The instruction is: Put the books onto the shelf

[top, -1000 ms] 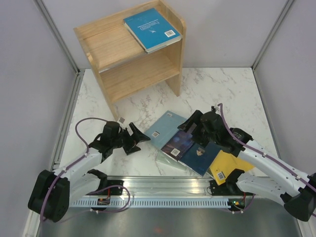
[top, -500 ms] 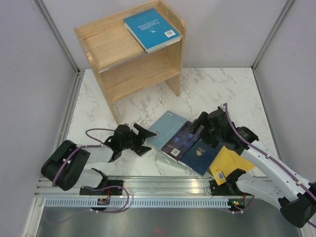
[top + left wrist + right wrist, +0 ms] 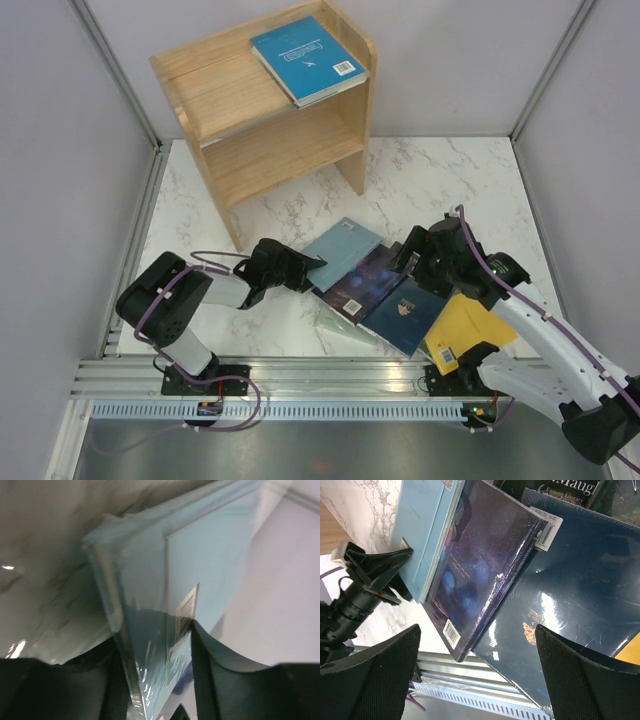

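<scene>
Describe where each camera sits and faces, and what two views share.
Top external: above and behind, looks down on left arm, right arm, table, shelf, books.
Left wrist: looks along the left gripper, its fingers straddling an edge of the pale blue book.
Right wrist: looks down past the open right gripper at dark purple book, navy book.
Shared: all three show the pale blue book.

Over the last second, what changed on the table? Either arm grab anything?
Left gripper swept right to the pale blue book, jaws narrowing around its near-left corner; firm grip not clear. Right gripper pulled back slightly right, open. Navy book, teal book and shelf unchanged.
</scene>
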Tool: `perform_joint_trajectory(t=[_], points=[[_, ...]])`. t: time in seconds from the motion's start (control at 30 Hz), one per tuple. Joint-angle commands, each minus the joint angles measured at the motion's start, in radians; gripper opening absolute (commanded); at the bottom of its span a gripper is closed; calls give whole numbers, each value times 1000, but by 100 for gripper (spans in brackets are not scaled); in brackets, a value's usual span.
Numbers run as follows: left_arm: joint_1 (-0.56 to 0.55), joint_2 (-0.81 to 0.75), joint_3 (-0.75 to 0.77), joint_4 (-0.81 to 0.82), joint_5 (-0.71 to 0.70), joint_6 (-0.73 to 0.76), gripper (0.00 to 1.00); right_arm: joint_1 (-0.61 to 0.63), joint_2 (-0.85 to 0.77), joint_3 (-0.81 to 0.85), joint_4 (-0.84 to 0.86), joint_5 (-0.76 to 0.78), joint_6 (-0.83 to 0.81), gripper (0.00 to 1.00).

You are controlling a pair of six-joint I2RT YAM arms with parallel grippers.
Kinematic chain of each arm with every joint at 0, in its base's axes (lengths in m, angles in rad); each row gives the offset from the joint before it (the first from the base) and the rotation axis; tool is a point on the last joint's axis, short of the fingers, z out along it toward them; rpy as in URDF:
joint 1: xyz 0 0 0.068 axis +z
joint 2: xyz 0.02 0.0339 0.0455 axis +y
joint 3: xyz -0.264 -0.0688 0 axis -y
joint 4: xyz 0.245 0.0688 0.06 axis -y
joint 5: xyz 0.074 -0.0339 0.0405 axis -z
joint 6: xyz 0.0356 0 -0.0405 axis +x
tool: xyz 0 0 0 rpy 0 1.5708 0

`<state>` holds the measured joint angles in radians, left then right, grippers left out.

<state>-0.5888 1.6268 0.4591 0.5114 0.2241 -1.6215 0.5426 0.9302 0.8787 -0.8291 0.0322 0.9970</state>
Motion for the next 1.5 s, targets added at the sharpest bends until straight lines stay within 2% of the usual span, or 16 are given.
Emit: perform_joint_trajectory(t=[0.0, 0.03, 0.13, 0.17, 0.3, 0.4, 0.53, 0.6, 0.63, 0.73, 0.87, 0.93, 1.1, 1.3, 1.43, 1.47], points=[[0, 10, -2, -201, -149, 67, 42, -10, -14, 32, -22, -6, -31, 98], [1, 4, 1, -208, -150, 84, 28, -13, -13, 31, -21, -6, -31, 98], [3, -39, 15, -255, -140, 132, 7, -18, 1, 32, -19, -2, -32, 98], [6, -60, 18, -273, -137, 146, 4, -20, 5, 46, -19, 1, -37, 98], [27, -211, 41, -425, -137, 254, 2, -29, 44, 123, -13, -6, -83, 98], [64, -385, 61, -548, -126, 380, 2, -30, 91, 211, 4, -31, -135, 98], [182, -666, 72, -640, 18, 546, 2, -33, 145, 301, 45, -161, -176, 98], [231, -749, 90, -717, 70, 587, 2, -33, 163, 315, 68, -208, -173, 98], [283, -792, 108, -732, 140, 624, 2, -33, 165, 310, 97, -225, -167, 98], [282, -852, 189, -803, 236, 692, 2, -35, 153, 243, 209, -302, -114, 98], [280, -858, 257, -786, 363, 695, 2, -33, 134, 82, 405, -443, -11, 98], [282, -851, 291, -772, 412, 660, 2, -33, 124, 37, 491, -463, 26, 98], [284, -829, 323, -657, 546, 526, 2, -33, 116, -32, 542, -439, 29, 98], [285, -812, 319, -567, 679, 445, 2, -33, 107, -44, 590, -440, 66, 98], [285, -794, 239, -372, 767, 321, 2, -35, 96, -63, 705, -488, 112, 98], [285, -776, 224, -264, 779, 287, 2, -33, 91, -67, 717, -512, 117, 98]])
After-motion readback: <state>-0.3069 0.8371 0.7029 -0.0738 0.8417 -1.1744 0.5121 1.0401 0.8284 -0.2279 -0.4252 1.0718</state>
